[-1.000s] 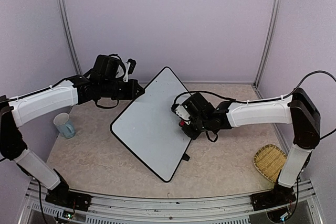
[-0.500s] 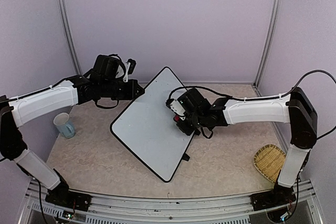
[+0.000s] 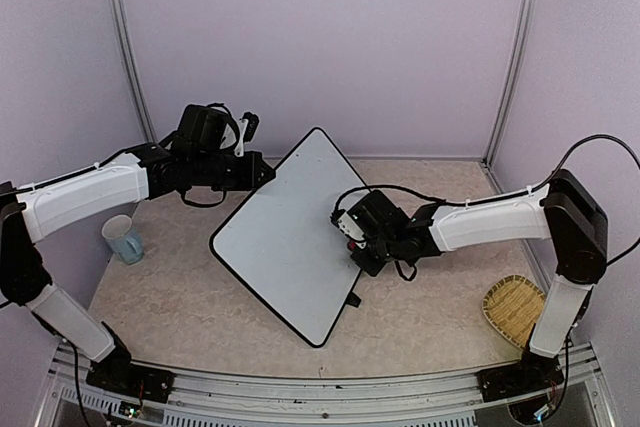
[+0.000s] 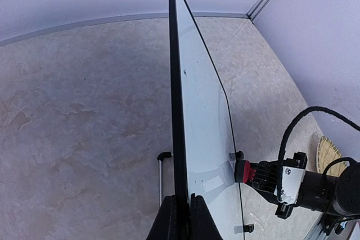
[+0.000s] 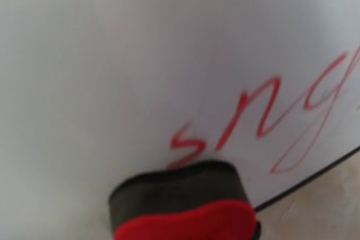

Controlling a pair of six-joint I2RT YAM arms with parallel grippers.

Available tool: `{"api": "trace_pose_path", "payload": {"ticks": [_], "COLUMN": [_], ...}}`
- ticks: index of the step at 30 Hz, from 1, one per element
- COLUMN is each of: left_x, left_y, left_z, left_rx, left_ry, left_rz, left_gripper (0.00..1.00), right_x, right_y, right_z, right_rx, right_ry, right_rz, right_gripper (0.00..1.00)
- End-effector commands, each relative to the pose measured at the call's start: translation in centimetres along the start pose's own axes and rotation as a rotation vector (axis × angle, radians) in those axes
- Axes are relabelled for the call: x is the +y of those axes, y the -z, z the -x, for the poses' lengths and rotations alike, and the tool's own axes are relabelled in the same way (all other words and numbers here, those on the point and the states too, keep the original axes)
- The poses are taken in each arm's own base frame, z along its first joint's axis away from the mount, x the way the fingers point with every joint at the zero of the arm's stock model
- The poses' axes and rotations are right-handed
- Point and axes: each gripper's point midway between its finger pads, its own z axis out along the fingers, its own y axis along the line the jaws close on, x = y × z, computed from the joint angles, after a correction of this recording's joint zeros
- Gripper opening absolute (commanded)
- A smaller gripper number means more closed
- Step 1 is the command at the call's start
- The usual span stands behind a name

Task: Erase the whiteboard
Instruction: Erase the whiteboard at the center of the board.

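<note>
While our left claw [image 4: 184, 209] pinches the black-framed white rectangular whiteboard [image 3: 285, 237], our right claw [image 3: 351, 235] clamps a red-and-black eraser [image 5: 185, 209] against it.

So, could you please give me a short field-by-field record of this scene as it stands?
whiteboard: held tilted, black frame
left gripper: shut on the whiteboard's frame edge
right gripper: shut on the eraser
eraser: black felt, red back, against the board face
writing: red handwriting just beside the eraser, not yet wiped
elsewhere: cup far left, woven basket far right
</note>
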Motion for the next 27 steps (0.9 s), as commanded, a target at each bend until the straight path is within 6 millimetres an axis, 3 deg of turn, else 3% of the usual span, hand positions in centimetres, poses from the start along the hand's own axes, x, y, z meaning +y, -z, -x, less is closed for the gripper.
{"api": "trace_pose_path", "payload": {"ticks": [1, 7, 16, 20, 23, 27], "left_x": [-0.3, -0.3, -0.3, -0.4, -0.5, -0.6], "left_y": [-0.1, -0.1, -0.3, -0.5, -0.5, -0.5], "left_z": [-0.7, -0.8, -1.4, -1.6, -1.7, -1.8], "left_rx": [0.016, 0.018, 0.031, 0.034, 0.037, 0.039], "left_ry": [-0.06, -0.067, -0.079, -0.082, -0.085, -0.091], "left_rz": [-0.006, -0.006, -0.011, -0.013, -0.015, -0.015], "left_gripper": [0.0, 0.0, 0.0, 0.0, 0.0, 0.0], "right_x": [1.7, 1.2, 0.1, -0.2, -0.1, 0.0], "right_y": [-1.0, -0.8, 0.8, 0.8, 0.3, -0.8], "right_z": [-3.1, -2.4, 3.6, 5.3, 5.5, 4.3], "right_rx": [0.078, 0.062, -0.047, -0.066, -0.058, -0.022], "right_ry": [0.022, 0.003, -0.017, -0.021, -0.018, -0.011], "right_rz": [0.068, 0.071, 0.069, 0.062, 0.061, 0.056], "right_gripper": [0.21, 0.21, 0.21, 0.21, 0.21, 0.21]}}
